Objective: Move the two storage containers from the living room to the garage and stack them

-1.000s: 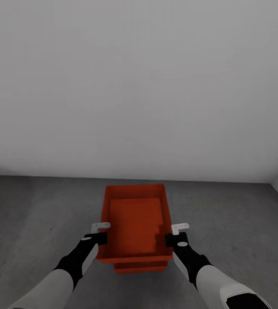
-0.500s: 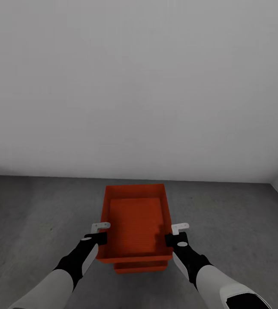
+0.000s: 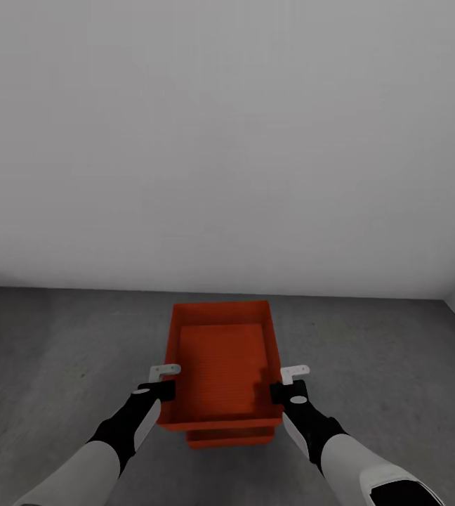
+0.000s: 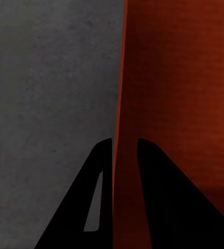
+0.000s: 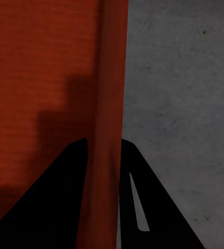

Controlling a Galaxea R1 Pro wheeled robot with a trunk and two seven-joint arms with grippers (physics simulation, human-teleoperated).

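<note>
The left gripper [image 3: 163, 380] pinches the left wall of the upper storage container [image 3: 222, 362], and the right gripper [image 3: 288, 384] pinches the right wall. In the left wrist view, the left gripper [image 4: 124, 148] has one dark finger on either side of the thin red-orange wall, nearly closed on it; the right wrist view shows the right gripper [image 5: 105, 148] in the same hold on its wall. Both grips sit toward the near end of the bin.

The upper storage container lies straight ahead of the robot, between the two hands, with its long axis running from near to far. Its open top faces up, and it looks level. Beneath it, the lower storage container [image 3: 229, 440] shows as a red-orange strip at the near edge, resting on the floor [image 3: 59, 351] of the garage, a dark grey concrete surface that meets a plain pale wall [image 3: 227, 140] beyond. The near edges of the two bins run parallel and the lower strip is roughly centred under the upper one, so the stack seems lined up.

Whether the upper bin already rests on the lower one or hangs just above it cannot be told. Both arms reach forward and down symmetrically, equally close to the bin, forearms angled inward. The coming move is probably a straight release, each hand opening and drawing outward.
</note>
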